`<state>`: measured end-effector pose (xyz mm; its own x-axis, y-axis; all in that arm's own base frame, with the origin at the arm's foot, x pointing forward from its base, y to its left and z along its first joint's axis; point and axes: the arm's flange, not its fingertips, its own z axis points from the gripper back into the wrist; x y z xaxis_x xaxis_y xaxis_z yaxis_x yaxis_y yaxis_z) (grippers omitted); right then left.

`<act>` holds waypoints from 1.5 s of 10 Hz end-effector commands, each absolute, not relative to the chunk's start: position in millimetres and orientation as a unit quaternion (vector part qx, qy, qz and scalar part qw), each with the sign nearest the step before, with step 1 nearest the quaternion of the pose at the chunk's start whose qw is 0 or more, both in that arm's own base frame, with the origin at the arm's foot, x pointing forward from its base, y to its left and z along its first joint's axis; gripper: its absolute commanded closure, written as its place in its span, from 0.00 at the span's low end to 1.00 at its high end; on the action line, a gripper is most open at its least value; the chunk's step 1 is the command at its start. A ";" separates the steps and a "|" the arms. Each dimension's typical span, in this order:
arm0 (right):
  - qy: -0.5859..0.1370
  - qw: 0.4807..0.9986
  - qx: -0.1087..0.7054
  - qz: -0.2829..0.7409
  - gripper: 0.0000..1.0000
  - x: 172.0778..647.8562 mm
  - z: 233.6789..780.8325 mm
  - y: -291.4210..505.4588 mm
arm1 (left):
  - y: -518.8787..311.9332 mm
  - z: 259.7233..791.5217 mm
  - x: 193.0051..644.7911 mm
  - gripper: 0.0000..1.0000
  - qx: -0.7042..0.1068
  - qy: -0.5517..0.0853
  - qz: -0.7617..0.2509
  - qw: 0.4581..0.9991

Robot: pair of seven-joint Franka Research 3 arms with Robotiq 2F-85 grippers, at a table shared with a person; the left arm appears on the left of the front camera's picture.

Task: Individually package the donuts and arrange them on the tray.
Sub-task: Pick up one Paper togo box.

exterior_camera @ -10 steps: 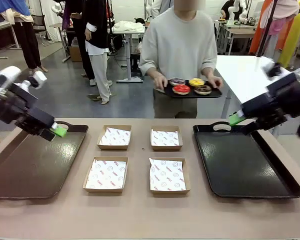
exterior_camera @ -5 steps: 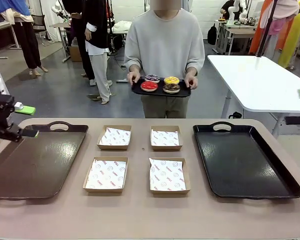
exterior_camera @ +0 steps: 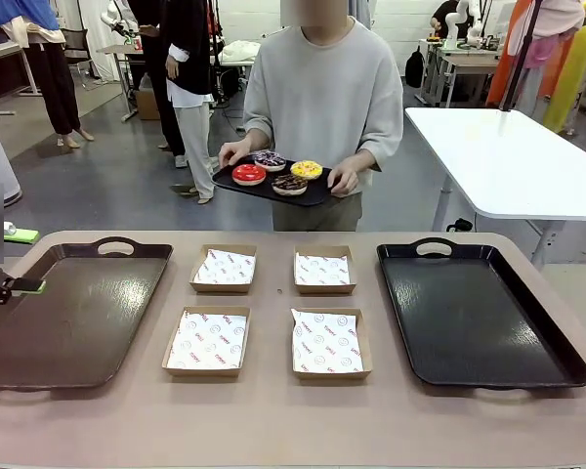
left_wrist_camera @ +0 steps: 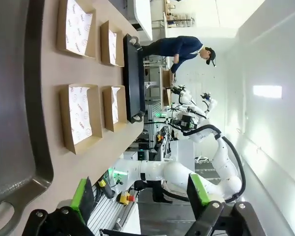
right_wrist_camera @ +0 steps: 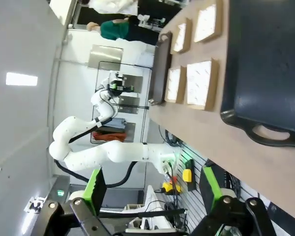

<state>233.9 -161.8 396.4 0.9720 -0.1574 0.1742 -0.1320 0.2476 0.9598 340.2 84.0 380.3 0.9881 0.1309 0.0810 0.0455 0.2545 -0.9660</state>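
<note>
The donuts ride on a small black serving tray (exterior_camera: 317, 195) held by the person at the far side: a red one (exterior_camera: 248, 174), a yellow one (exterior_camera: 307, 169) and two dark ones (exterior_camera: 289, 183), (exterior_camera: 269, 158). Two large dark trays lie on the table, one left (exterior_camera: 68, 322), one right (exterior_camera: 479, 322). My left gripper (exterior_camera: 24, 261) hangs open at the left edge, beside the left tray. In the left wrist view the left gripper (left_wrist_camera: 140, 194) holds nothing, and in the right wrist view the right gripper (right_wrist_camera: 152, 184) stands open and empty too.
Four paper-lined cardboard boxes (exterior_camera: 224, 269), (exterior_camera: 324, 270), (exterior_camera: 207, 341), (exterior_camera: 328, 343) sit in a square between the trays. The wrist views show the boxes (left_wrist_camera: 78, 123), (right_wrist_camera: 199, 83) and the right tray (right_wrist_camera: 265, 64) sideways. A white table (exterior_camera: 508, 166) stands behind at right.
Both arms have drawn back from over the trays to the table's sides. The person has stepped closer and shifted the donut tray to the left.
</note>
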 end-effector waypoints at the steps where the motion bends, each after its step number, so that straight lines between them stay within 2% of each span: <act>1: -0.108 0.794 0.597 -0.020 0.00 213.9 368.1 -120.3 | 90.5 376.5 335.4 0.00 -0.604 -0.077 0.020 0.793; 4: -0.103 0.807 0.581 -0.027 0.00 218.9 366.3 -117.1 | 97.5 385.1 330.0 0.00 -0.572 -0.089 0.022 0.815; 5: -0.095 0.792 0.603 -0.025 0.00 241.0 380.4 -161.6 | 93.9 378.6 336.9 0.00 -0.601 -0.076 0.036 0.795; 15: -0.095 0.792 0.603 -0.025 0.00 241.0 380.4 -161.6 | 93.9 378.6 336.9 0.00 -0.601 -0.076 0.036 0.795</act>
<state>243.1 -160.2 379.6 0.9815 -0.1509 0.1175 -0.0709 0.2831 0.9565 336.9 94.2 377.6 0.9871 0.1415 0.0746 0.0308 0.2897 -0.9566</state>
